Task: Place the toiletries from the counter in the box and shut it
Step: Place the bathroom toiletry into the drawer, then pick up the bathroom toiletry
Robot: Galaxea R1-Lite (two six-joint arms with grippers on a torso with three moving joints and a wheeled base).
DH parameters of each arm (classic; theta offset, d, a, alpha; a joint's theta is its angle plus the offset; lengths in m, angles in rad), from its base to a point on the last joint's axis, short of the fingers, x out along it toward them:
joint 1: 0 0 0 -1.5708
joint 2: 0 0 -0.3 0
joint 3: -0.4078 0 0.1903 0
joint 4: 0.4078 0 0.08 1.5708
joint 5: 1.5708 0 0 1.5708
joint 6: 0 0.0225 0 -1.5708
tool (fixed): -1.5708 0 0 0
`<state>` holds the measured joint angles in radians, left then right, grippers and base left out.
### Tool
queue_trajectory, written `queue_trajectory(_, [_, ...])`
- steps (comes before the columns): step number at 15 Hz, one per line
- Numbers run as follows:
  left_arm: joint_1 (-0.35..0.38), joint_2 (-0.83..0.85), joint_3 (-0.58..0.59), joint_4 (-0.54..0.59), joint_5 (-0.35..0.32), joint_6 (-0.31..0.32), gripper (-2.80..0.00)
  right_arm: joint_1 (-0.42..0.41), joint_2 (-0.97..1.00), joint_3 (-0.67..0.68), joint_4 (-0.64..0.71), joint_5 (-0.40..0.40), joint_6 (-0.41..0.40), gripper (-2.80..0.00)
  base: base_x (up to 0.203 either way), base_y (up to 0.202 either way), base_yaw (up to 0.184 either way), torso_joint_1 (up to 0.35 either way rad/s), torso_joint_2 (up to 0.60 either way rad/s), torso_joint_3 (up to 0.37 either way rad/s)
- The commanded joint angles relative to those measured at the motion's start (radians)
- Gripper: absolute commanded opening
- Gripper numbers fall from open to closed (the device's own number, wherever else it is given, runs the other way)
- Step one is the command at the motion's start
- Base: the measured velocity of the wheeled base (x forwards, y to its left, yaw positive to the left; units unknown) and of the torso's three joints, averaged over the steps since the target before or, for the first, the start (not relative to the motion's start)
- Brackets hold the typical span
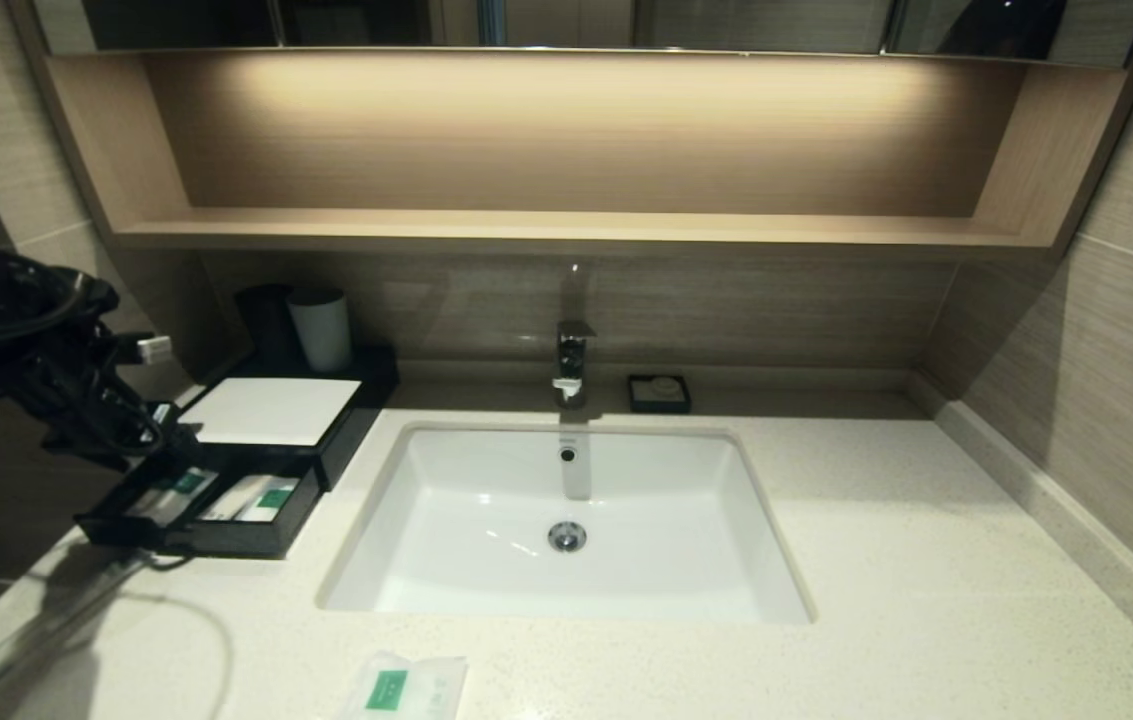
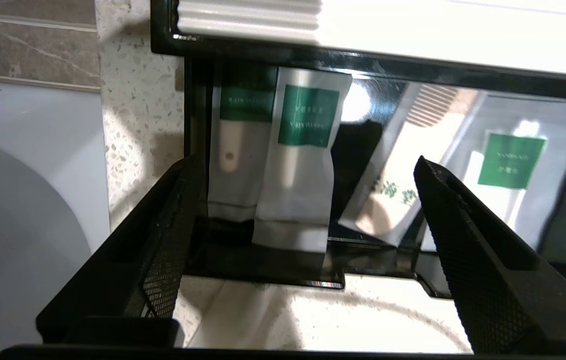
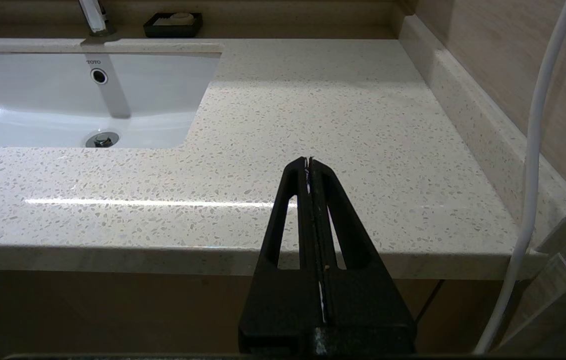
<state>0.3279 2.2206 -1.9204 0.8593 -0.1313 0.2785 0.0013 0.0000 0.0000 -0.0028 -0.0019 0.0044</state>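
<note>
At the left edge of the head view the left gripper (image 1: 151, 435) hangs over the box (image 1: 271, 410), whose front drawer (image 1: 196, 505) stands pulled out at the lower left; its jaws stand wide apart and hold nothing. In the left wrist view two wrapped toothbrushes (image 2: 297, 155) lie side by side in the drawer, with a comb packet (image 2: 402, 185) and another green-labelled packet (image 2: 510, 160) in the compartment beside them. The step in hand looks like a release into the drawer. Two packets (image 1: 404, 688) still lie on the counter (image 1: 926, 560), a long clear-wrapped one just in front of the drawer and a sachet at the bottom of the frame, left of centre and well apart from the box, so the next moves call for reaching to each, pinching a flat, slippery wrapper off smooth stone, and then pushing the drawer shut. The sink (image 1: 566, 520) fills the centre, with the tap (image 1: 571, 365) and soap dish (image 1: 659, 393) behind it and a lit wooden shelf (image 1: 566, 225) above. The right gripper (image 3: 308, 165), jaws together and empty, sits parked before the counter's front edge at the right.
</note>
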Motion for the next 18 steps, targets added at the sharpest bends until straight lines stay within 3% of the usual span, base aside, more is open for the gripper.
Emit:
queue_trajectory(1, [0.000,-0.053,0.001,0.020,-0.004,0.001,0.00,0.000,0.000,0.000,0.000,0.000,0.000,-2.80,0.000,0.000,0.000,0.000,0.00,0.000])
queue_trajectory(8, [0.010,-0.245,0.023,0.115,-0.008,-0.022,0.00,0.000,0.000,0.002,0.000,0.000,0.000,-2.80,0.000,0.000,0.000,0.000,0.00,0.000])
queue_trajectory(9, [0.020,-0.281,0.048,0.118,-0.006,-0.021,-2.80,0.000,0.000,0.002,0.000,0.000,0.000,-2.80,0.000,0.000,0.000,0.000,0.00,0.000])
queue_trajectory(15, [0.183,-0.463,0.224,0.126,-0.001,0.090,-2.80,0.000,0.000,0.002,-0.002,0.000,0.000,-2.80,0.000,0.000,0.000,0.000,0.00,0.000])
queue_trajectory(18, [0.308,-0.500,0.309,0.118,-0.028,0.236,-2.80,0.000,0.000,0.001,0.000,0.000,0.000,-2.80,0.000,0.000,0.000,0.000,0.00,0.000])
